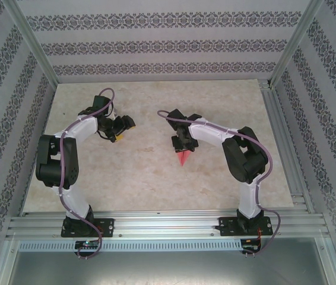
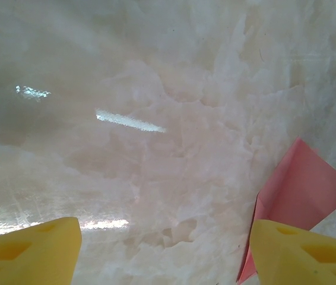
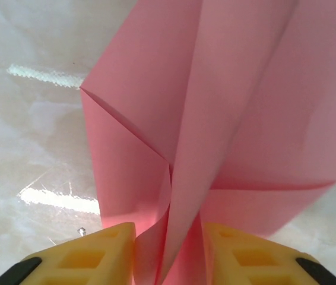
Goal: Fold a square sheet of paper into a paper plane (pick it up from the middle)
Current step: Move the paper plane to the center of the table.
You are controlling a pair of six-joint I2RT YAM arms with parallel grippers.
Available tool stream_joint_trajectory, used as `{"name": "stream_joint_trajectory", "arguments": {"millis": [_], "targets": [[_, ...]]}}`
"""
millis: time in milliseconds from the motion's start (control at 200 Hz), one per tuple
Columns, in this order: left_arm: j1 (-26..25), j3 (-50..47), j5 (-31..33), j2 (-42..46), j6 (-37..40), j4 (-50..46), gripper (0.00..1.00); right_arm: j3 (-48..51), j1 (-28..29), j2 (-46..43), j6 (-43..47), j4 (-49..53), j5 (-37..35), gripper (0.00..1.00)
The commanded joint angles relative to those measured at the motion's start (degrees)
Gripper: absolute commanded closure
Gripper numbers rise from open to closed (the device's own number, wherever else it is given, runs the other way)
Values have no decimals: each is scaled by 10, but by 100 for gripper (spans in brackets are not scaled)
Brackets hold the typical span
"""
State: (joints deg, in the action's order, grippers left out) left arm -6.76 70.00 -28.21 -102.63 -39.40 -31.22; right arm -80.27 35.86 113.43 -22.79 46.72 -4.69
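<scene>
Paper (image 3: 227, 119), folded to a narrow wedge, sits with its centre crease between the right gripper's closing fingers, likely to keep the layers together; the left gripper (image 2: 165, 228) hangs open and empty, well apart from it

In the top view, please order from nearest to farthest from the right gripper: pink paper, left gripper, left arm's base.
1. The pink paper, between the right gripper's fingers.
2. The left gripper, to its left.
3. The left arm's base, at the near-left edge.

Top edge cuts paper plane (image 3: 227, 119); base hidden inside right pincer (image 3: 169, 233).
</scene>
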Motion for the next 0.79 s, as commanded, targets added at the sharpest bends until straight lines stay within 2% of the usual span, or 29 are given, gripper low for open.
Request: {"name": "stream_joint_trajectory", "arguments": {"millis": [0,40,95,160,275,400,510,629,704,789], "targets": [[-2,5,-12,-1,-9,23,24,13,-3,-29,-16,0,-18,70],[-3,5,-12,-2,-9,24,24,15,-3,-32,-17,0,-19,77],[-2,6,-13,-3,-10,24,24,22,-4,-39,-20,-8,-24,80],[-4,6,-14,-4,-10,23,24,28,-9,-46,-17,-16,-15,90],[-4,7,-16,-4,-11,21,24,27,-19,-57,-7,-12,-17,98],[-10,8,-20,1,-12,21,24,42,-50,-99,17,-20,-22,98],[-25,7,-27,8,-10,29,24,52,-115,-119,64,-39,68,97],[-49,9,-19,17,-9,34,24,44,-170,-91,94,-47,149,96],[-62,12,-10,21,-10,29,24,35,-181,-65,94,-49,152,94],[-75,13,0,25,-11,21,24,13,-179,-29,103,-29,118,94]]}}
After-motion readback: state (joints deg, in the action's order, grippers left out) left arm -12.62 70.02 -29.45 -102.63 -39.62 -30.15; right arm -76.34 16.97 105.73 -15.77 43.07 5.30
